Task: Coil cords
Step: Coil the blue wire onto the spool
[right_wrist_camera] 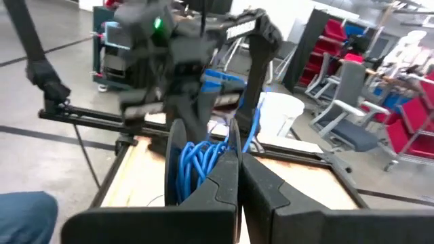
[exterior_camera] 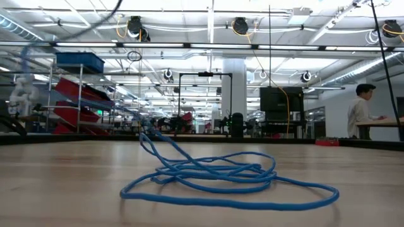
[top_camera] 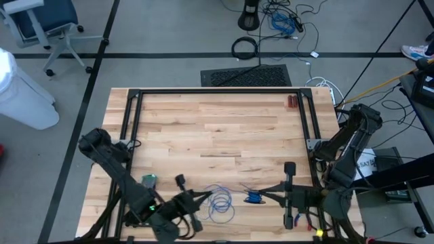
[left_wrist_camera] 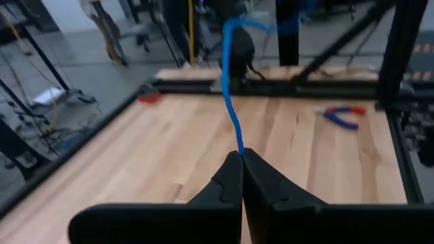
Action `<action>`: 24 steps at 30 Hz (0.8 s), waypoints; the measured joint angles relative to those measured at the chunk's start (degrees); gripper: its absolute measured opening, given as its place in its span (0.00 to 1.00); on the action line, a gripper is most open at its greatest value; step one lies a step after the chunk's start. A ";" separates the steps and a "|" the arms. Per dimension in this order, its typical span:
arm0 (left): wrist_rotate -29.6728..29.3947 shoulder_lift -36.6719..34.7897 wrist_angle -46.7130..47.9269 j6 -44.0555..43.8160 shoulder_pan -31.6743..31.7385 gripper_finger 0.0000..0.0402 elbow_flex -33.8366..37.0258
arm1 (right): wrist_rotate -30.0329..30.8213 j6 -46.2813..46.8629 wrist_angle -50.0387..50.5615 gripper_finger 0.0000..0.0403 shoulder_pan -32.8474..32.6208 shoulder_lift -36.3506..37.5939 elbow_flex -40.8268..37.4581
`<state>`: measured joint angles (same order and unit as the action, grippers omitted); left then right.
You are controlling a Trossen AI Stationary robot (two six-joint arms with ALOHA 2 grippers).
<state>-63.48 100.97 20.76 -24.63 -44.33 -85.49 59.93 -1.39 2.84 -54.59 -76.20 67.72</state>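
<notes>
A thin blue cord lies in loose loops (top_camera: 220, 203) on the wooden table near its front edge, and the low view shows the loops (exterior_camera: 214, 176) close up. My left gripper (top_camera: 202, 196) is shut on one strand left of the loops. My right gripper (top_camera: 263, 197) is shut at a small blue coiled bundle (top_camera: 254, 197) right of them. In the right wrist view the bundle (right_wrist_camera: 196, 166) hangs just ahead of my right gripper (right_wrist_camera: 239, 163), with the left arm beyond it. My left gripper pinches a single strand of the cord (left_wrist_camera: 239, 150) between its two fingertips, coming nearly level from the table's left. The strand runs on past the tips, lifted off the table. My right gripper is shut on the coiled bundle of several turns (right_wrist_camera: 215, 159), coming level from the table's right. Its own fingers hide the exact place of contact. The bundle hangs clear of the table.
Red-handled pliers (top_camera: 291, 102) lie at the table's near right, also seen in the left wrist view (left_wrist_camera: 342, 116). A black frame (top_camera: 217, 91) borders the table. Bare wood stretches across the middle and far part. A person (exterior_camera: 361, 110) stands in the room beyond.
</notes>
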 joint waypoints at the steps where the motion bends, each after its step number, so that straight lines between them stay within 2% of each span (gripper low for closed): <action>1: -1.02 -0.77 -0.05 0.18 -0.42 0.00 0.00 | -1.09 0.50 0.35 0.00 0.47 -0.02 0.00; 6: -2.81 -3.65 -0.77 1.65 -1.75 0.00 0.00 | -4.63 1.08 0.72 0.00 2.76 -0.70 0.00; 15: -2.87 -4.00 -8.18 9.16 -1.93 0.00 -0.02 | -4.38 0.09 -0.03 0.00 7.53 -3.59 0.00; 24: -2.83 -3.98 -13.79 14.80 -1.93 0.00 -0.02 | -4.20 -2.80 -6.01 0.00 11.68 -7.99 0.00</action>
<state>-66.30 96.99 6.97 -9.83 -46.26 -85.52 55.73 -4.19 -3.17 -42.91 -84.19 67.72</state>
